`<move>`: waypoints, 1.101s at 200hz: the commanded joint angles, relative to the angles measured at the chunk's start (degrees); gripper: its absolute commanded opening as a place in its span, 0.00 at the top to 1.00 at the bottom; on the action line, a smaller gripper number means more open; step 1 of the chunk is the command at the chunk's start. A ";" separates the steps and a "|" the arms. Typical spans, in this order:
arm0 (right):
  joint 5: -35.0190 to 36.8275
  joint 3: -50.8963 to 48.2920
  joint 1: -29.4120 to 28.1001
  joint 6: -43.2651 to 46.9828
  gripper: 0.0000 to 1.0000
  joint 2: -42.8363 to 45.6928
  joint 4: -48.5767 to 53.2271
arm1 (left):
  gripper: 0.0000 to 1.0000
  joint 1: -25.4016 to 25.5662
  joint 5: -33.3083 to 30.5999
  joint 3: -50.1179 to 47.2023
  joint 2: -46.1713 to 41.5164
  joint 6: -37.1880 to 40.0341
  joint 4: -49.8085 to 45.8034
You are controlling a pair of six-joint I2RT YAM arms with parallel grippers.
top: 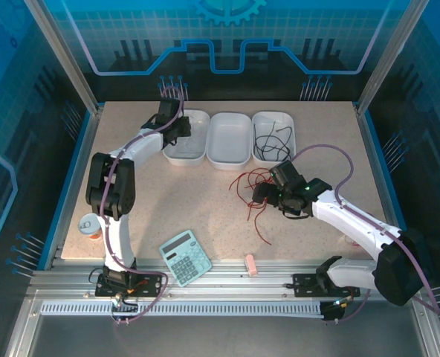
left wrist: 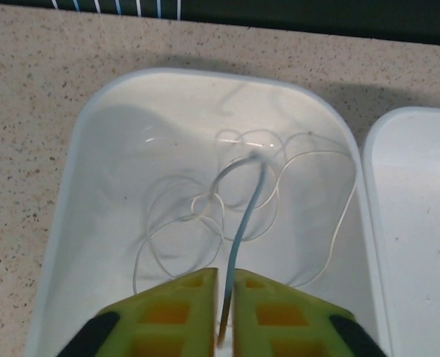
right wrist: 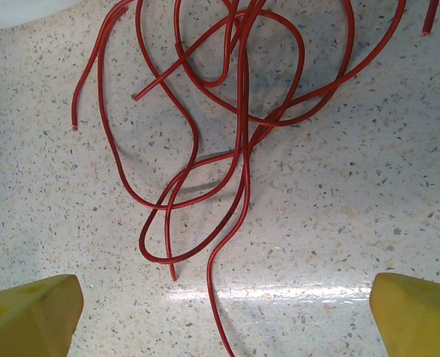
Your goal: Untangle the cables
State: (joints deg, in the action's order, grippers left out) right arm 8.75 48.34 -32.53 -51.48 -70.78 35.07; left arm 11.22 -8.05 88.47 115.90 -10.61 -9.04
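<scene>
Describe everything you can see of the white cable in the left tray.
The white cable is a thin, glossy, flexible strand lying in loose overlapping loops on the floor of the left white tray. One stretch rises from the pile into the narrow gap of the left pincer, whose yellow fingers are parting around it.

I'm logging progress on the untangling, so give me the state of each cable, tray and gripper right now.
left gripper: slightly open and opening around the white cable, over the left tray.
white cable: loosely coiled in the left tray.
red cables: tangled on the table.
black cables: piled in the right tray.
middle tray: empty.
right gripper: open above the red cables.
</scene>
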 commanded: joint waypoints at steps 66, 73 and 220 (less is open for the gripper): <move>0.64 0.58 0.72 -0.74 0.00 0.72 0.89 | 0.53 -1.12 1.36 -3.28 -6.92 -2.83 -1.20; 0.82 0.45 0.72 -0.72 0.00 0.90 1.05 | 0.50 -1.12 1.50 -4.00 -8.16 -3.00 -1.29; 5.36 -0.47 0.81 -0.56 0.00 5.20 7.79 | 0.01 15.47 -7.45 -31.79 -41.37 -6.04 2.69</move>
State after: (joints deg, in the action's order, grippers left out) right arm 11.86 48.34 -32.53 -51.46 -67.99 39.46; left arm 23.14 -10.50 61.49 80.79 -15.09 -9.19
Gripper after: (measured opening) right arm 0.996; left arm 0.991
